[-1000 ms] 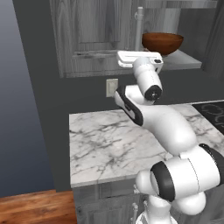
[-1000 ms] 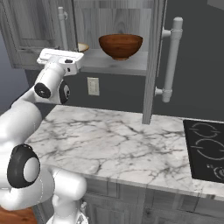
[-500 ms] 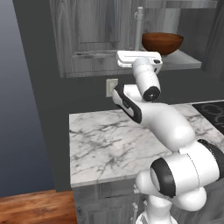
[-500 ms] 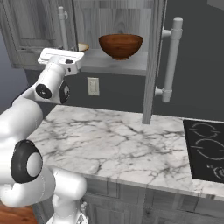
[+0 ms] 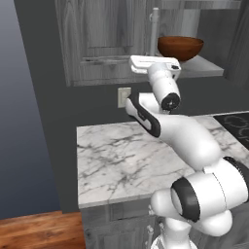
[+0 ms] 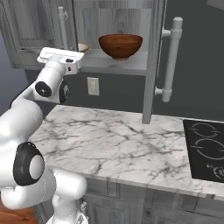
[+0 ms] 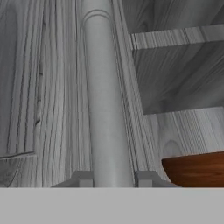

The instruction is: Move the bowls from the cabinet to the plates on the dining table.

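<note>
Here the hand [image 7: 113, 178] grips the closed door's handle [image 7: 106, 96], hard against the door edge, with the wood bowl [image 7: 197, 169] on the open shelf [image 6: 114, 65] at 4 o'clock.

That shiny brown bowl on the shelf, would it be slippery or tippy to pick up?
Probably slippery: the brown bowl has a glossy sheen. It looks rigid, likely wood, so it should not flex. Its rounded underside narrows toward the shelf, so a sideways nudge might rock or slide it.

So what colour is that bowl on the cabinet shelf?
The bowl is glossy reddish-brown wood, clearest in the right base view.
</note>
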Available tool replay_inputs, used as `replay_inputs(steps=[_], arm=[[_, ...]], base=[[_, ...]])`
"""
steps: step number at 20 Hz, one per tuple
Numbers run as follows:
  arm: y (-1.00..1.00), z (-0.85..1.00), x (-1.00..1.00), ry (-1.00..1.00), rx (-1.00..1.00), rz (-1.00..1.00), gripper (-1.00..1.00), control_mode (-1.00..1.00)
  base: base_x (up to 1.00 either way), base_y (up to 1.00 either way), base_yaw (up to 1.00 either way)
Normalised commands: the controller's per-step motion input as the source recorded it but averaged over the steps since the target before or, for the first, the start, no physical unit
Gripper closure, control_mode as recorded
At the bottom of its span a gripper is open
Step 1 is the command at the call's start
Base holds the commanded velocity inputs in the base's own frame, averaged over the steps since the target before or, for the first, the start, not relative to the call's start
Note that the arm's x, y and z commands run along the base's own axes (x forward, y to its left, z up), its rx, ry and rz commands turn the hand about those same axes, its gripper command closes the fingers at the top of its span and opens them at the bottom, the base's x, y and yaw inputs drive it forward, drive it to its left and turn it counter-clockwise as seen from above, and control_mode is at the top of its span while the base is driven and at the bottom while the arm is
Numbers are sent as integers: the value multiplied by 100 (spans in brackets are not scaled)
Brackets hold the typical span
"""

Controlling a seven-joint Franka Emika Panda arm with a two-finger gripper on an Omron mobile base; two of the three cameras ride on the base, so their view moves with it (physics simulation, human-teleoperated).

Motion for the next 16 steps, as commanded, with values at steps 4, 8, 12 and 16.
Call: replay_inputs(steps=[4,8,12,16], arm=[[46,2,-23,11,1,5,100,-100],[59,0,-24,6,0,1,100,-100],[62,-5,-20,6,-1,0,100,-100],[62,-8,-22,6,-2,0,100,-100]], base=[[0,0,0],[0,0,0],[0,0,0],[0,0,0]])
